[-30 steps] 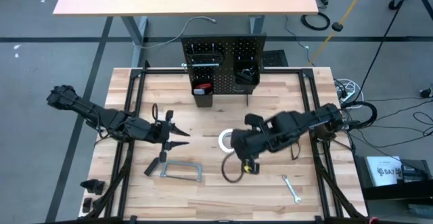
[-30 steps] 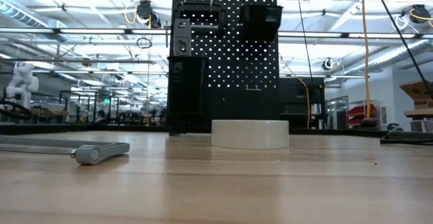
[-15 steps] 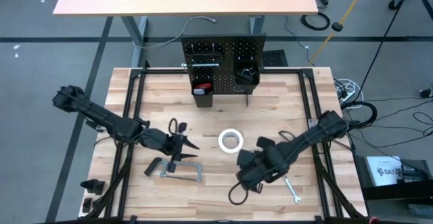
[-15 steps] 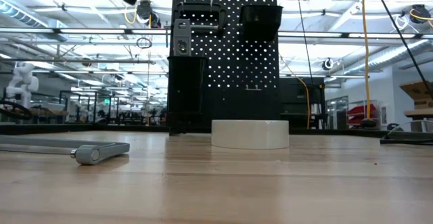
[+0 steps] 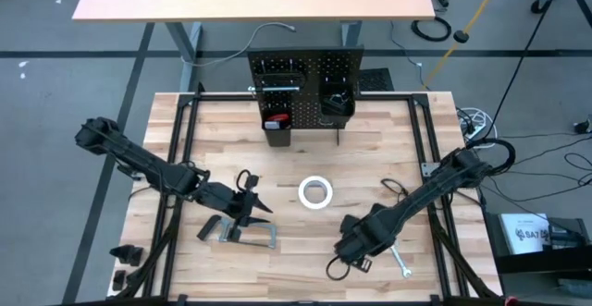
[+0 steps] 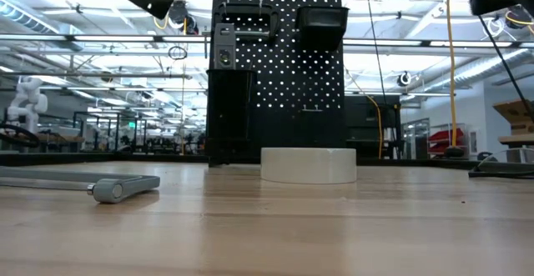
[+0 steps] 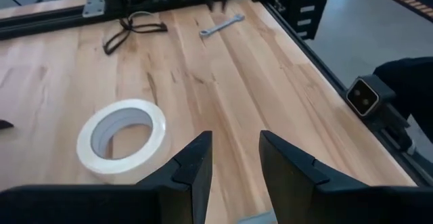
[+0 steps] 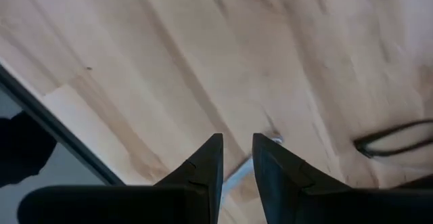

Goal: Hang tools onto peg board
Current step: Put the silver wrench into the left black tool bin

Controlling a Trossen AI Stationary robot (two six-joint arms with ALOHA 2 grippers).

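While the left gripper (image 5: 252, 204) hovers slightly parted over the grey hacksaw lower left, it should straddle the frame squarely; right gripper (image 8: 233, 162), narrowly parted, holds nothing.

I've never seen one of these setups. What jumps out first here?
Probably the black peg board standing upright at the table's far edge, with a few tools already on it. In front of it a white tape roll lies alone mid-table. Two dark arms reach in from either side, the left end effector near a grey hacksaw, the right end effector near a small wrench.
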